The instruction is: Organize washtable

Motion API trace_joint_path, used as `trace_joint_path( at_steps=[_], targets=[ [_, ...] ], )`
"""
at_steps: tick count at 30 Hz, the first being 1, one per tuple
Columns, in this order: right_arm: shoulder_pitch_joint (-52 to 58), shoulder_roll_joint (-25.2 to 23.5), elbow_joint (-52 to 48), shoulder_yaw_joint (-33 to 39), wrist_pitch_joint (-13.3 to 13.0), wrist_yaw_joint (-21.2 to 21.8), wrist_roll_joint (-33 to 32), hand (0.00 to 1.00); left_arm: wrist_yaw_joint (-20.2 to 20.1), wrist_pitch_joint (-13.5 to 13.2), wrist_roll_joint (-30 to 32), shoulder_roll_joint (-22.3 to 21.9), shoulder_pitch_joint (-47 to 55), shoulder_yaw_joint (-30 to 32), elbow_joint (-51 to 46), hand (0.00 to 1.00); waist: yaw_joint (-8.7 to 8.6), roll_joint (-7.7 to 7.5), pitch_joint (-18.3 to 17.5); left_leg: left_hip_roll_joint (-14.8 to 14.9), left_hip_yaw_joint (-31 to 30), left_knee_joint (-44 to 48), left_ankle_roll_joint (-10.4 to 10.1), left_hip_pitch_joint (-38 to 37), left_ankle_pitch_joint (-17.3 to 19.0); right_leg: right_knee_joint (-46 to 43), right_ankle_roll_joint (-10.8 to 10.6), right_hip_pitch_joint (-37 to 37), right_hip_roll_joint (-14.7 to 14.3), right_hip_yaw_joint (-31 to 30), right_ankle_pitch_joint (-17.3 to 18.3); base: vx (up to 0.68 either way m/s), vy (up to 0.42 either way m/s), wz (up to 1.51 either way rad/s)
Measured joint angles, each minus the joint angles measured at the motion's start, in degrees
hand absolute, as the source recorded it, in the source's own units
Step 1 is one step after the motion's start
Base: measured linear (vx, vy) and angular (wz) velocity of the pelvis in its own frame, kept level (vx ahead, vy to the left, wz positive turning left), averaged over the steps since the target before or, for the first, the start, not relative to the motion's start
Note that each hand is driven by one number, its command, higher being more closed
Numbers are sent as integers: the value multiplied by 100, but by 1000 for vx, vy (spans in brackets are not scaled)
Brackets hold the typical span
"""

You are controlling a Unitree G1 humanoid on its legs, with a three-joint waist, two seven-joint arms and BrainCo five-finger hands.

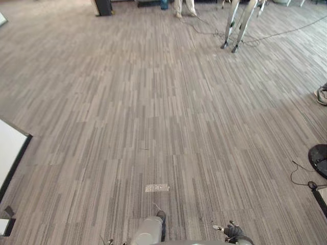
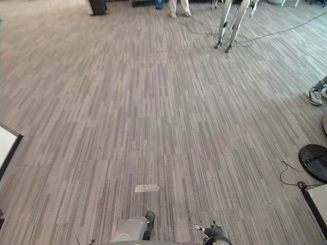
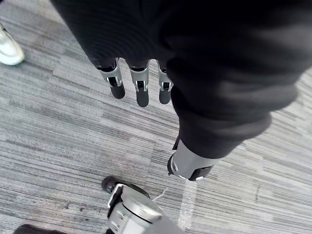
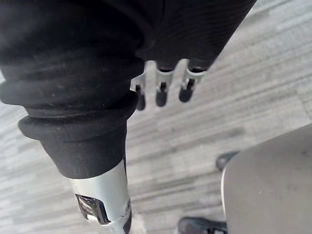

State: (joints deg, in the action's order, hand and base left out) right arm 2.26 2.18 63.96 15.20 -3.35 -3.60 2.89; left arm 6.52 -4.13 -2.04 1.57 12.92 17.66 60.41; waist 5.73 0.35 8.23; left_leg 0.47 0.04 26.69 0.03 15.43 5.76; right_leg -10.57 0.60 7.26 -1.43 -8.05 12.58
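1. Plainly, I was looking down on a grey striped carpet [image 1: 153, 102]; a short pale strip of tape [image 1: 157, 188] lay on it, close in front of the robot.
2. My left hand [image 3: 141, 90] hung above the carpet; its fingers were straight and loose, and it had hold of nothing.
3. My right hand [image 4: 162, 92] hung the same way over the carpet; its fingers were relaxed and empty.
4. A white panel [image 1: 9, 148] with a dark edge sat at the left side of the head views; I could not tell whether it was the washtable.
5. Far ahead stood 2 metal stand legs [image 1: 229, 25]; a person's shoe [image 2: 313, 96] showed at the right edge; a black round base [image 2: 316, 159] lay nearer on that same side.
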Motion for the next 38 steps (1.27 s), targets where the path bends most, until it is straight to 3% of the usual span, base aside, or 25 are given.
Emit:
trace_joint_path(
  at_steps=[1, 3, 4, 5, 7, 9, 10, 11, 12, 13, 15, 16, 17, 21, 23, 26, 30, 32, 38],
  targets=[
    [-1, -55, -15, -35, -16, 1, 8, 0, -3, -9, 0, 34, 3, 8, 11, 0, 30, -34, 38, -49, 178, 401, 11, 198, 186, -237, -20, -29, 7, -183, -4, 429, 194, -78],
    [101, 38, -81, -56, -58, 7, -24, 0, -10, -5, 3, 18, 116, -23, 93, 0, -15, 32, -33, 16, 243, -344, 281, -456, 342, -2445, -342, -627, -159, -266, 155, 356, 202, -79],
    [104, -31, -101, -61, -67, 0, -25, 0, -22, 5, 4, 121, 122, -54, 100, 0, -43, -63, -16, -96, 327, -424, 308, -640, 359, -3092, -411, -843, -48, -236, 97, 355, 154, -36],
    [119, -111, -191, -55, -85, 5, -50, 0, -18, 3, 20, 322, 89, -249, 95, 0, -165, -219, -15, -246, 336, -604, 461, -1018, 460, -4063, -427, -1185, 211, 93, -29, 301, 115, 2],
    [150, -105, -234, -63, -144, 33, -43, 0, -12, -1, 44, 326, -52, -295, 94, 0, -183, -210, -40, -268, 353, -898, 536, -1569, 559, -4424, -394, -1383, 481, 507, -8, 254, 122, 6],
    [145, -103, -239, -80, -180, 55, -40, 0, -12, -23, 49, 321, -148, -353, 81, 0, -181, -208, -44, -229, 308, -1194, 541, -1891, 564, -3898, -437, -1543, 557, 684, 41, 245, 89, 7],
    [136, -97, -238, -62, -186, 65, -44, 0, -1, -13, 49, 307, -208, -354, 90, 0, -191, -168, -54, -135, 279, -1316, 501, -1986, 594, -2913, -452, -1558, 518, 796, 112, 270, 60, 4],
    [136, -93, -237, -62, -185, 64, -44, 0, 2, -12, 49, 302, -208, -353, 87, 0, -189, -163, -56, -112, 281, -1326, 493, -1995, 604, -2673, -451, -1557, 505, 812, 110, 182, 19, -4],
    [136, -90, -236, -66, -183, 58, -45, 0, 10, -22, 50, 288, -207, -341, 84, 0, -184, -148, -60, -19, 283, -1347, 428, -2000, 649, -1795, -448, -1536, 422, 796, 71, 251, -17, -8],
    [133, -93, -235, -81, -180, 40, -46, 0, 15, -21, 49, 273, -211, -289, 85, 0, -185, -143, -65, 50, 257, -1336, 341, -2036, 699, -829, -424, -1464, 335, 766, -223, 275, -35, -5],
    [150, -104, -234, -136, -165, 10, -44, 0, 22, -24, 56, 273, -216, -242, 79, 0, -184, -177, -90, 39, 211, -1301, 226, -2038, 766, -205, -384, -1365, 327, 719, -802, 268, -83, 9],
    [200, -140, -224, -191, -140, 0, -35, 0, 47, -29, 58, 297, -211, -173, 79, 0, -175, -296, -161, -69, 157, -1271, 106, -2069, 844, 73, -425, -1295, 397, 621, -1573, 307, -183, 12],
    [209, -125, -193, -204, -118, 2, -3, 0, 104, -28, 59, 270, -210, -171, 92, 0, -150, -302, -226, -57, 130, -1273, 55, -2135, 904, 144, -449, -1194, 432, 644, -1404, 303, -192, 7],
    [199, 59, -155, -362, -119, 14, -2, 0, 123, -78, 60, 70, -226, -177, 114, 0, -177, 25, -354, 181, -123, -1500, -11, -2342, 946, 657, -403, -853, 173, 716, -1430, 220, -149, -2],
    [193, 92, -110, -438, -112, 8, 1, 0, 124, -80, 58, 34, -277, -176, 213, 0, -174, 53, -358, 253, -162, -1598, -15, -2541, 948, 841, -350, -599, 104, 765, -1465, 110, -84, 9],
    [191, 111, -5, -470, -117, 3, 0, 0, 112, -81, 59, 76, -272, -175, 233, 0, -167, -3, -374, 277, -166, -1676, -69, -2812, 985, 1091, -308, -218, 47, 784, -1498, 21, -21, 4],
    [191, 123, 17, -600, -117, 3, 0, 0, 118, -81, 56, 104, -273, -174, 228, 0, -166, -19, -434, 265, -157, -1676, 0, -2736, 1097, 1317, -320, -236, 74, 776, -1643, -64, 28, -6],
    [195, 91, 36, -627, -117, 3, -1, 0, 121, -81, 57, 168, -266, -176, 231, 0, -170, -112, -461, 172, -147, -1648, 3, -2613, 1095, 1479, -351, -232, 163, 760, -1763, -64, 38, -7],
    [202, 57, 100, -719, -120, -2, -2, 0, 119, -135, 55, 236, -257, -206, 239, 0, -167, -167, -506, 83, -187, -1660, 6, -2600, 1094, 1573, -383, -226, 249, 792, -1785, -22, 17, 2]
  ],
)
